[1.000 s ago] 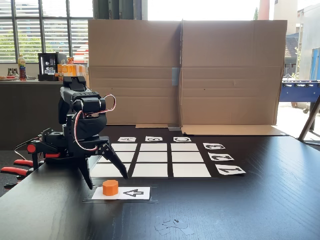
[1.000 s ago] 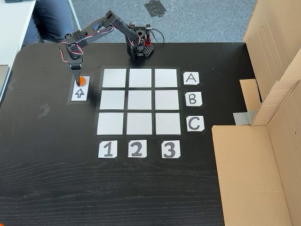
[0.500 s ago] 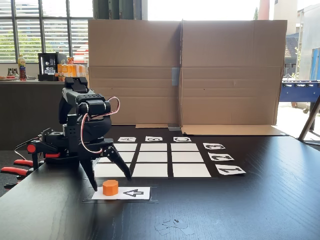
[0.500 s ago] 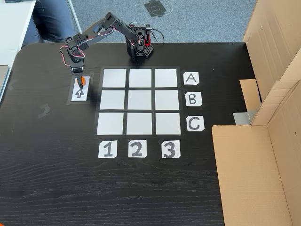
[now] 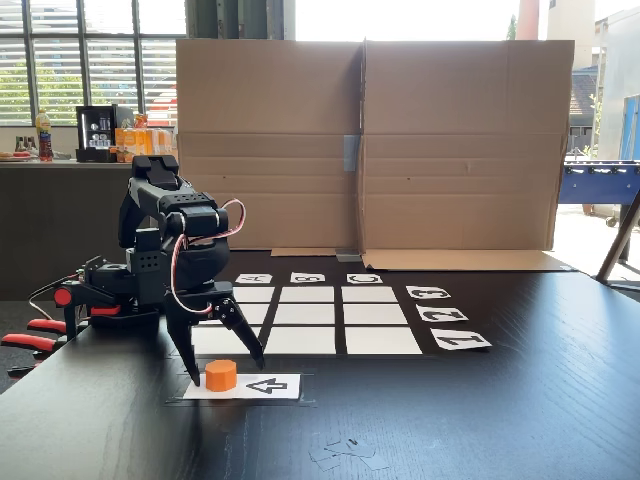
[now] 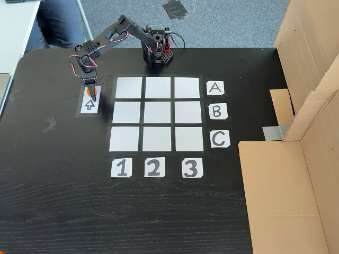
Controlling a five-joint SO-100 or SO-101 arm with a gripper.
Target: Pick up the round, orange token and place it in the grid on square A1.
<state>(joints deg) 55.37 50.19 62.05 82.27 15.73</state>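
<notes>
Fingers spread, my gripper (image 5: 226, 368) straddles the round, orange token (image 5: 221, 375) at lower left of a fixed view; the token sits on the arrow card (image 5: 258, 386), in front of the grid (image 5: 310, 314).

From above, in a fixed view, my gripper (image 6: 93, 97) covers most of the token (image 6: 92, 92) at upper left, beside square A1 (image 6: 128, 88).

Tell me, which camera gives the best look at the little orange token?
The side-on fixed view: the orange token sits unobstructed on the arrow card, between the open claw tips. In the top-down fixed view, the claw hides most of the token.
</notes>
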